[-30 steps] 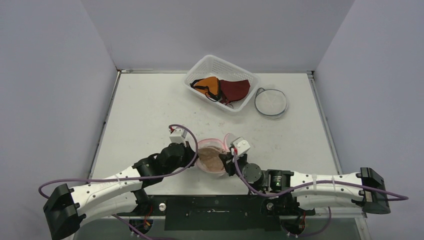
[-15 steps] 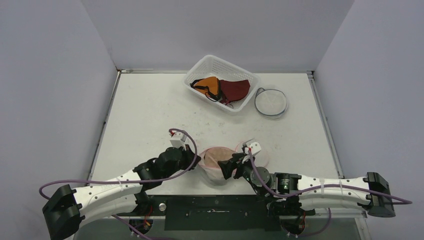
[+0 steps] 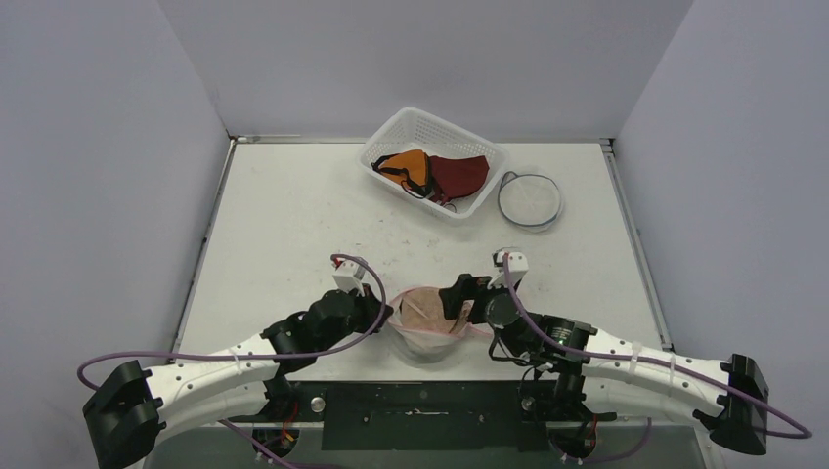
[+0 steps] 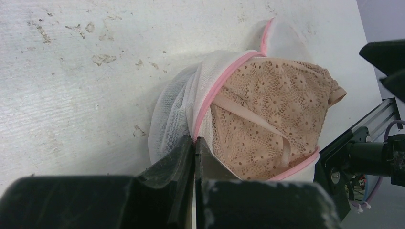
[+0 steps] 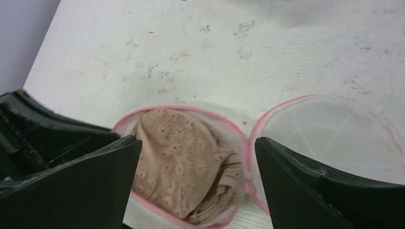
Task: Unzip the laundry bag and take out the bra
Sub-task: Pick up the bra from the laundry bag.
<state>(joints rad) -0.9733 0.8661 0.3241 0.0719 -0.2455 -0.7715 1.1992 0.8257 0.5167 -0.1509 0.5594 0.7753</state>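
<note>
The laundry bag point(image 3: 426, 344) is a white mesh pouch with a pink rim point(image 4: 224, 78), lying open near the table's front edge. A beige lace bra point(image 4: 274, 112) sits bunched inside it, its strap showing. My left gripper point(image 4: 195, 140) is shut on the bag's pink rim at the left side point(image 3: 388, 313). My right gripper point(image 5: 198, 143) hangs open just above the bra point(image 5: 184, 157), holding nothing, on the bag's right side point(image 3: 459, 299). The bag's round lid flap point(image 5: 334, 131) lies folded out to the right.
A white basket point(image 3: 391, 137) at the back holds an orange and a maroon garment. A flat round mesh bag with a dark rim point(image 3: 530, 199) lies to its right. Grey walls close in the table on three sides.
My right gripper has opened and let go of the bag's edge after drawing it rightward, then moved right and away. The lid flap now lies open. My left gripper still holds the rim.
</note>
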